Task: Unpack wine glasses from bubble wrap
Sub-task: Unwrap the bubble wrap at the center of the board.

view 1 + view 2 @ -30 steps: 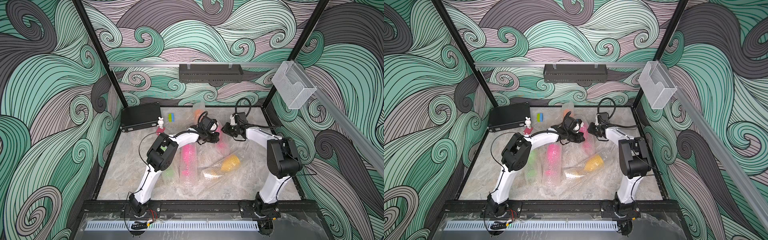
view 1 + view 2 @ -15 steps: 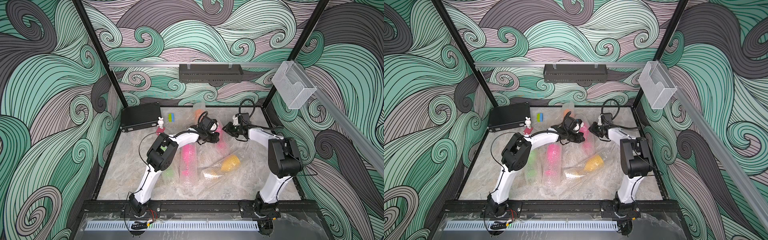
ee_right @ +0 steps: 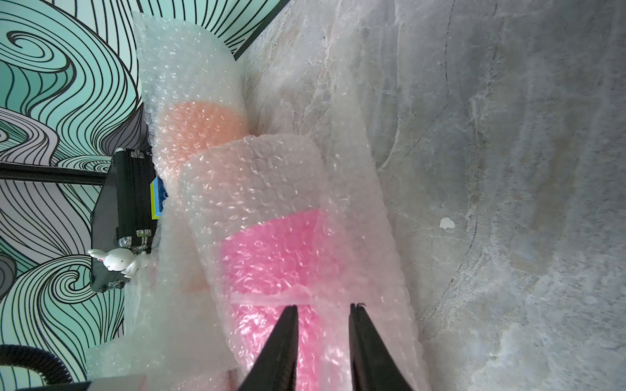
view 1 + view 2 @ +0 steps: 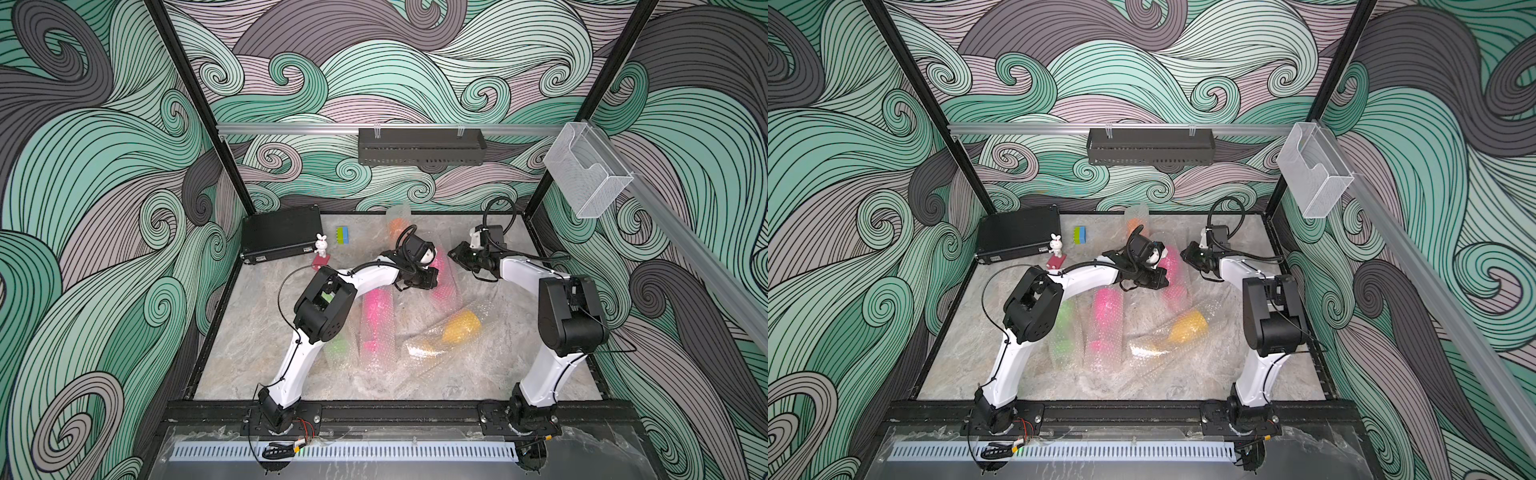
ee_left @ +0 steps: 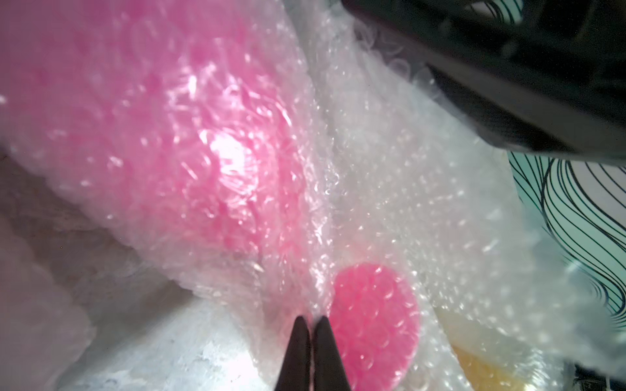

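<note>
Right, checked both top views and both wrist views. Found the left gripper [image 5: 311,319] clenched, tips pressed against wrap [image 5: 389,203] just beside a round pink foot [image 5: 372,321]; could not tell whether pinching a fold. Found the right gripper [image 3: 321,305] released, jaws apart, tips just past a tape strip [image 3: 271,298] in the wrap on the rear pink goblet [image 3: 271,257]; could not confirm contact. Spotted that goblet lying toward the back of the table [image 4: 257,332], between the two grippers. Saw the second pink goblet [image 4: 376,316] lying mid-table beside the left arm, green goblet [image 4: 1064,328] just left of it, half hidden under the elbow. Saw the yellow goblet [image 4: 461,326] lying slantwise to the right, near the rear pink goblet's front end. Noted the orange goblet [image 4: 397,226] by the back wall. Logged all five as wrapped. Also noted a rabbit [image 4: 321,245], block [image 4: 343,235] and black case [image 4: 280,232] at back left.
</note>
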Action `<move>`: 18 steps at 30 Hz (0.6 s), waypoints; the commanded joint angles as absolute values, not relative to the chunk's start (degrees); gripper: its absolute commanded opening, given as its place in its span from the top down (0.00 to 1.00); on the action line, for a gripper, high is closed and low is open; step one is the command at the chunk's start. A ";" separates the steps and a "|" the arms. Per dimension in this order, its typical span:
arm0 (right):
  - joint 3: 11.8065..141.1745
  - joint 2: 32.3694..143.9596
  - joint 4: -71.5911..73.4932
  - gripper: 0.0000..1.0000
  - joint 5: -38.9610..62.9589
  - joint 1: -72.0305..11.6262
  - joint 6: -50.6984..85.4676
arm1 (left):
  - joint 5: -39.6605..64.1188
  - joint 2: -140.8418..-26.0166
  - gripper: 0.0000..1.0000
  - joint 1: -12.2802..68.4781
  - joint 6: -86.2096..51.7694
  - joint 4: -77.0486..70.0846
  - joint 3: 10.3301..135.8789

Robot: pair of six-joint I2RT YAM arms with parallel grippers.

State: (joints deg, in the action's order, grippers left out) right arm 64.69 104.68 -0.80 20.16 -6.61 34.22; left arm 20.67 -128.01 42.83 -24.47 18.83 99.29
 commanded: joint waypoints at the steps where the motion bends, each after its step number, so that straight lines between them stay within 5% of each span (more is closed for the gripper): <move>1: 62.70 103.28 0.52 0.70 18.67 -6.67 32.66 | 21.80 -127.10 1.00 43.33 -23.19 21.23 102.61; 13: 60.33 101.98 -1.74 0.66 16.08 -7.20 27.88 | 21.87 -127.09 1.00 42.72 -23.38 20.90 103.32; 18: 58.87 99.36 -3.23 0.55 14.27 -7.12 25.20 | 21.88 -127.27 1.00 42.45 -23.42 21.16 103.45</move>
